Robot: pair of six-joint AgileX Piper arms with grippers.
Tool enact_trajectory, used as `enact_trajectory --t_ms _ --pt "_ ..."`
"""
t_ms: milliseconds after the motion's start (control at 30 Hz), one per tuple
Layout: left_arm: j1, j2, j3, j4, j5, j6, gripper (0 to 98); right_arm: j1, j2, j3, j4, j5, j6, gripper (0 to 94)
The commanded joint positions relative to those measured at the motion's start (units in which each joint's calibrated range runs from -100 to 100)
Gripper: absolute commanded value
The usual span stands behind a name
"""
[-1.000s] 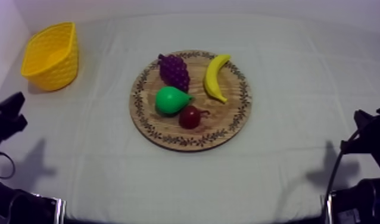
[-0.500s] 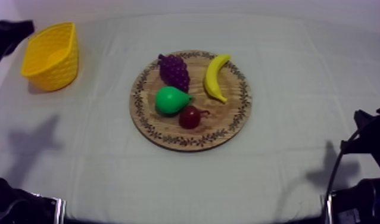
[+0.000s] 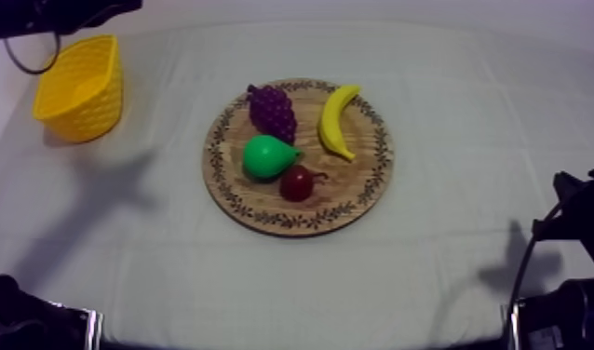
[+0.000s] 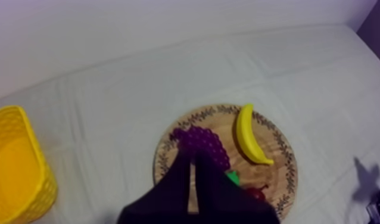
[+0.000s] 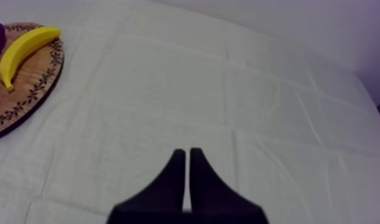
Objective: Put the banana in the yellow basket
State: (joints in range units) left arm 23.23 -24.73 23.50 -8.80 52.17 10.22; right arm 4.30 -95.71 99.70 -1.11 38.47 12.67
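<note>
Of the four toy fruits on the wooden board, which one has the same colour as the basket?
The banana: it is yellow like the basket. The bunch of grapes is purple, the pear green, the small red fruit red.

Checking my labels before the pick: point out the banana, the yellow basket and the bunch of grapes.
banana [image 3: 335,121]: top view, middle of its curved body.
yellow basket [image 3: 101,107]: top view, its woven side wall.
bunch of grapes [image 3: 273,112]: top view, centre of the cluster.
</note>
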Motion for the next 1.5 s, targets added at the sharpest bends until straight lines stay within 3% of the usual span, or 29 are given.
enact_trajectory --t_ms 0,467,933,1000,1100,1200,1300,1467 --pt "1.0 4.5 -2.8 0.06 0.9 0.1 2.8 0.0 0.0 0.0 0.0 0.0 0.0 0.6" --pt "5.2 28.7 -20.8 -0.07 8.9 3.2 3.5 0.0 0.0 0.0 0.0 0.0 0.0 0.6" --pt "9.5 47.0 -39.2 0.59 18.2 6.4 13.3 0.0 0.0 0.0 0.0 0.0 0.0 0.6" --pt "9.5 48.6 -41.0 1.3 18.6 5.9 21.2 0.0 0.0 0.0 0.0 0.0 0.0 0.6" --pt "9.4 50.3 -42.7 2.22 18.9 5.4 45.5 0.0 0.0 0.0 0.0 0.0 0.0 0.6" --pt "9.7 51.5 -43.8 1.54 20.4 6.4 63.1 0.0 0.0 0.0 0.0 0.0 0.0 0.6" --pt "9.8 53.0 -45.5 1.39 22.2 6.6 72.4 0.0 0.0 0.0 0.0 0.0 0.0 0.6" --pt "9.9 56.6 -48.3 1.64 24.5 6.3 76.5 0.0 0.0 0.0 0.0 0.0 0.0 0.6"
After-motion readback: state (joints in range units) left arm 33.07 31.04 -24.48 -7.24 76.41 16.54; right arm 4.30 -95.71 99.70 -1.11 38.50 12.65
